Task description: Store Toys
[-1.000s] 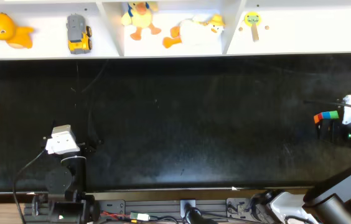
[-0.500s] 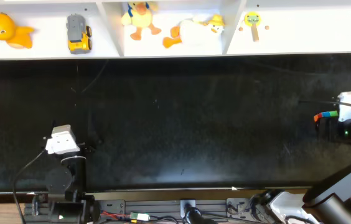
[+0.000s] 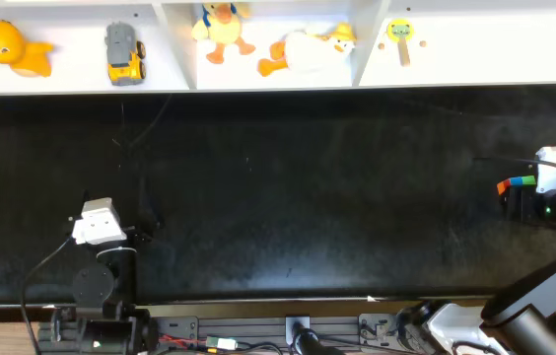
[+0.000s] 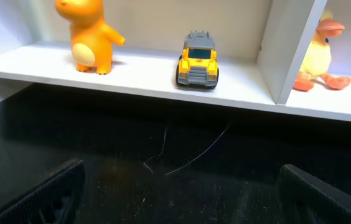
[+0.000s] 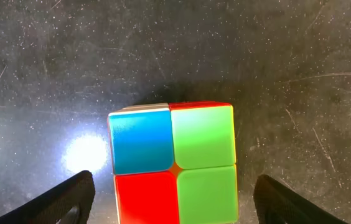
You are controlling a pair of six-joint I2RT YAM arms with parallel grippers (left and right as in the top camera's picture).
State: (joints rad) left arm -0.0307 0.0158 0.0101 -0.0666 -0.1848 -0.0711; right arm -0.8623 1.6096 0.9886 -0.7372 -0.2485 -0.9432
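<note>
Slightly toward twelve o'clock the right gripper (image 5: 172,180) had crept since a second before.
The black table (image 3: 308,197) had a white shelf (image 3: 71,81) along its twelve o'clock edge. The left gripper (image 4: 182,167) sat at eight o'clock, claw wide and empty. The right gripper's claw stood wide astride the colour cube (image 5: 172,165) at three o'clock, not touching it.

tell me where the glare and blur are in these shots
Right wrist view: a bright glare spot on the black table beside the cube, which is sharp; the right gripper's fingers are blurred. Left wrist view: the left gripper's fingers are dark and out of focus, the toy truck on the shelf crisp. Top view: the white shelf is far brighter than the table.
</note>
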